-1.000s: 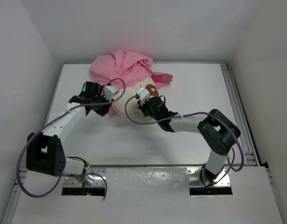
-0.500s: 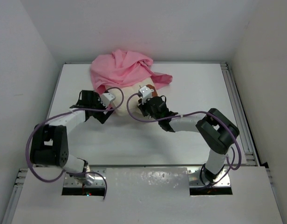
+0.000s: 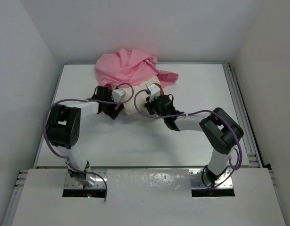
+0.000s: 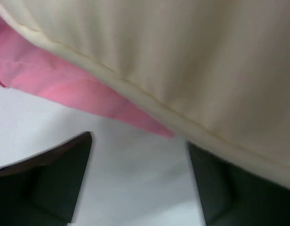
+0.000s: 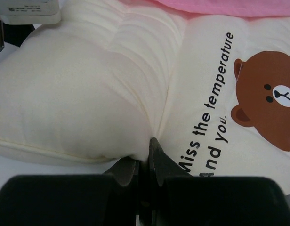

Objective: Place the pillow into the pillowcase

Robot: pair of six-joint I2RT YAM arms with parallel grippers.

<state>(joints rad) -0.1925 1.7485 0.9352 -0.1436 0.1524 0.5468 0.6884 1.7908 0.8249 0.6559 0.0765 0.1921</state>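
The cream pillow (image 3: 132,106) lies at the back of the table, its far end inside the pink pillowcase (image 3: 128,68). In the right wrist view my right gripper (image 5: 152,143) is shut on a pinched fold of the pillow's near edge (image 5: 88,94), next to the brown bear patch (image 5: 269,99) and black lettering. In the top view it (image 3: 149,107) sits at the pillow's right side. My left gripper (image 3: 117,107) is at the pillow's left side. Its wrist view shows it (image 4: 140,141) open and empty over bare table, just short of the pillow's seam (image 4: 182,70) and the pillowcase edge (image 4: 79,92).
The white table (image 3: 197,94) has walls on three sides and a metal rail (image 3: 239,103) along its right edge. The pillowcase is bunched against the back wall. Purple cables (image 3: 140,110) loop over both wrists.
My left arm has folded in and its gripper has moved right to the pillow's left side. The pillow, pillowcase and right gripper have shifted slightly right and toward the back.
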